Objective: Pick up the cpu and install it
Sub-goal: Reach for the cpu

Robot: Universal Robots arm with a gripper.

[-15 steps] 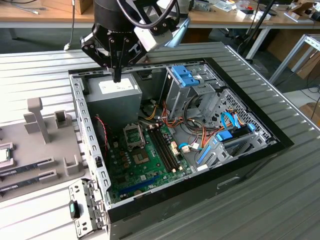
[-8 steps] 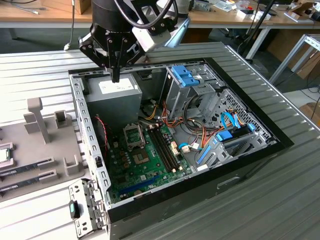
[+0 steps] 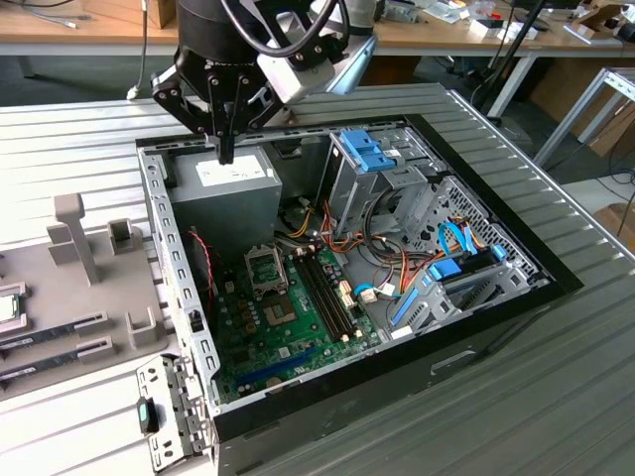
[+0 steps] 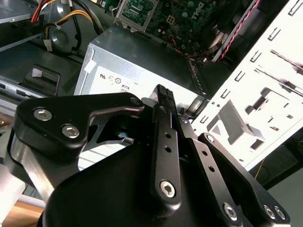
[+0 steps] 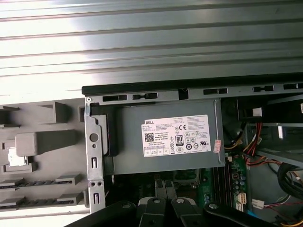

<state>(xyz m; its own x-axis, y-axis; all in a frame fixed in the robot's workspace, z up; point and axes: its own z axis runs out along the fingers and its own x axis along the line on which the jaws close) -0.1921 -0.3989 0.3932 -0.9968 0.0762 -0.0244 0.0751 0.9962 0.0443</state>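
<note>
1 black 2-finger tool (image 3: 226,151) hangs point-down over the big grey metal power-supply box (image 3: 223,188). Its fingers are pressed together with nothing between them, so it is closed and empty.

1 open black computer case (image 3: 179,268) lies on its side in the middle of the ribbed grey metal desk (image 3: 556,397). Judged reason: with the open side up, the green motherboard (image 3: 288,327) can be reached from above. The square processor socket (image 3: 280,315) on the board looks bare. The metal frame just beyond it appears swung open, probably to receive the chip.

The cpu (image 3: 8,307), a small flat square chip with a silver-grey top, sits in a recess of the pale grey moulded fixture tray (image 3: 89,288). The tray is by the desk's edge on the exterior view's left, well apart from the tool. The recess likely keeps the chip at a fixed, known spot for pickup. The pick is not yet made.

Labels: 1 white rectangular label (image 5: 176,135) on the power-supply box carries black print, a barcode and round certification marks. Text not transcribed.
</note>
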